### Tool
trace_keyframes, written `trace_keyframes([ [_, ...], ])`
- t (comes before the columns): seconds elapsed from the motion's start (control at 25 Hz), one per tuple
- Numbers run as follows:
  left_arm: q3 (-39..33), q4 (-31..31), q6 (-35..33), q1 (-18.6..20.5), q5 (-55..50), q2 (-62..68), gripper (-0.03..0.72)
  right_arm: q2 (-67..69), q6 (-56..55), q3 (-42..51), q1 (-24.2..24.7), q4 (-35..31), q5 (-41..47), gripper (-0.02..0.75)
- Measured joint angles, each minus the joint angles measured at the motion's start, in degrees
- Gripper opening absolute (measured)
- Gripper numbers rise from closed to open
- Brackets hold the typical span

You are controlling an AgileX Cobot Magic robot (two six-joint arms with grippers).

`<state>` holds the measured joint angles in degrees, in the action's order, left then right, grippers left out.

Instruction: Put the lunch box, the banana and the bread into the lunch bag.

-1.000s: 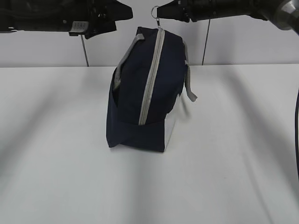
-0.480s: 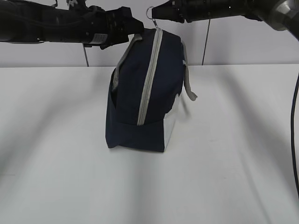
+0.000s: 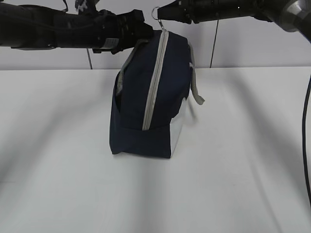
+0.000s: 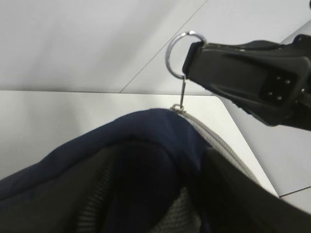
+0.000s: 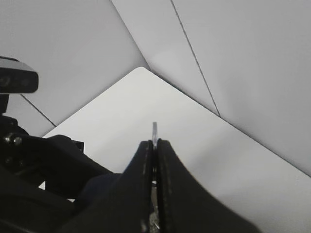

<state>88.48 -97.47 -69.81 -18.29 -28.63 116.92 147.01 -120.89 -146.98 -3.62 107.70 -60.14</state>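
The navy lunch bag (image 3: 146,97) stands on the white table (image 3: 58,145) with its grey zipper (image 3: 153,87) running up the near face. My right gripper (image 3: 163,13) is shut on the metal ring pull (image 3: 158,12) above the bag's top; the ring also shows in the left wrist view (image 4: 177,48) and edge-on between the shut jaws in the right wrist view (image 5: 154,130). My left gripper (image 3: 143,30) is at the bag's top left, its jaws open on either side of a fold of navy fabric (image 4: 146,131). The lunch box, banana and bread are out of view.
A grey strap handle (image 3: 197,92) hangs down the bag's right side. A pale wall with vertical seams (image 3: 211,48) stands behind the table. Both arms reach in at the top of the exterior view.
My left arm has moved right and down to the bag's top, and its jaws now straddle the fabric. My right gripper holds the ring pull, shifted slightly left.
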Motion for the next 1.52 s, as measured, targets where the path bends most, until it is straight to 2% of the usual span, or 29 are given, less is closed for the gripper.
trace_keyframes([
  [0.28,0.00,-2.45,-0.39,-0.18,0.98,0.43,0.255,0.00,0.00,0.00,0.00,0.00,0.10,-0.016],
  [0.56,0.00,-2.82,-0.42,-0.18,1.28,0.54,0.203,0.00,-0.12,0.00,0.00,0.00,0.98,-0.016],
  [0.8,0.00,-2.82,-0.49,-0.18,-0.14,0.59,0.029,0.00,-0.91,0.00,0.00,0.00,2.79,-0.016],
  [1.52,0.00,-2.66,-0.44,0.16,-10.52,-0.07,0.017,1.08,-9.15,0.25,-0.25,0.00,8.21,-0.016],
])
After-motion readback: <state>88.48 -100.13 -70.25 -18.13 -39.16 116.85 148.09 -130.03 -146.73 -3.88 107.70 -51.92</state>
